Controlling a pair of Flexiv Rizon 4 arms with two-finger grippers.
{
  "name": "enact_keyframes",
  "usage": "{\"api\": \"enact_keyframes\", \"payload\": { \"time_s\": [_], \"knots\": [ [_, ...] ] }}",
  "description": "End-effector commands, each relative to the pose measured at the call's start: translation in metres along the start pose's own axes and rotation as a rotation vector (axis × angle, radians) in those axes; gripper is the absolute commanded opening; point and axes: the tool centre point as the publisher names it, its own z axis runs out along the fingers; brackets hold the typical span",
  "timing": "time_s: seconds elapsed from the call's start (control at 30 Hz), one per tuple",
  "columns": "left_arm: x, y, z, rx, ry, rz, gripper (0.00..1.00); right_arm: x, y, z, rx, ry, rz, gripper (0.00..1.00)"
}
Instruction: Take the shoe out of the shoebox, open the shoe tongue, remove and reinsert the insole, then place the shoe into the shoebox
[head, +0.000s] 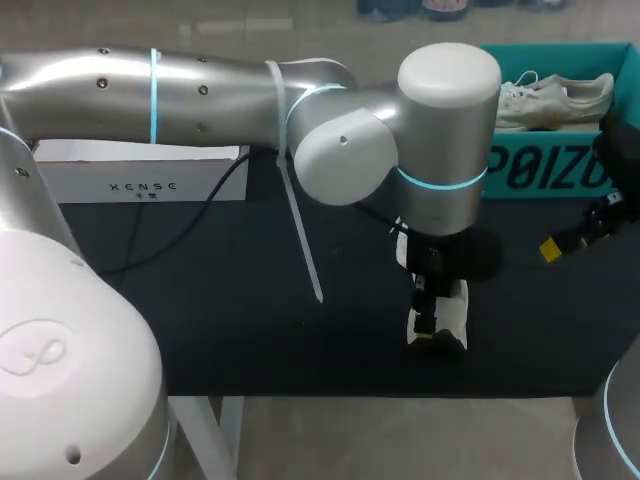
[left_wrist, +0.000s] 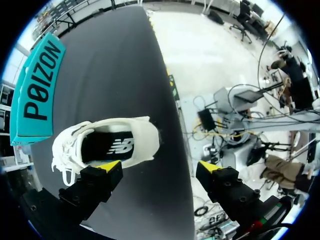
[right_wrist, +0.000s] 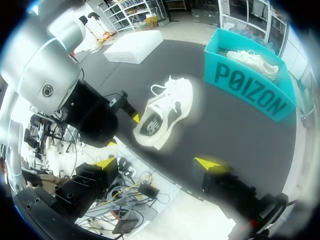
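Open mat (head: 230, 300) between white box (head: 140, 175) and shoe (head: 456, 312); left arm (head: 440, 150) low over the shoe

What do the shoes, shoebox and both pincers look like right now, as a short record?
loose shoe: on the black table, outside the shoebox, opening up
second shoe: inside the teal shoebox
left pincer: open, right by the loose shoe
right pincer: open, holding nothing, away from the loose shoe
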Motion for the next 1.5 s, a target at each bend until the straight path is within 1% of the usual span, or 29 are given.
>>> {"api": "enact_keyframes", "payload": {
  "time_s": [0.03,0.2,0.4,0.53,1.5],
  "knots": [
    [-0.007,-0.012,0.014,-0.021,0.016,-0.005,1.0,0.0,-0.001,0.001,-0.002,-0.002,0.0,1.0],
    [-0.012,-0.02,0.025,-0.01,0.023,-0.011,1.0,0.0,-0.001,0.001,-0.002,-0.002,0.0,1.0],
    [-0.017,-0.031,0.03,-0.028,0.026,-0.017,1.0,0.0,-0.001,0.001,-0.002,-0.002,0.0,1.0],
    [-0.017,-0.035,0.035,-0.037,0.033,-0.021,1.0,0.0,-0.001,0.001,-0.002,-0.002,0.0,1.0],
    [-0.005,-0.027,0.033,-0.079,0.027,-0.056,1.0,0.0,-0.001,0.001,-0.002,-0.002,0.0,1.0]
  ]
}}
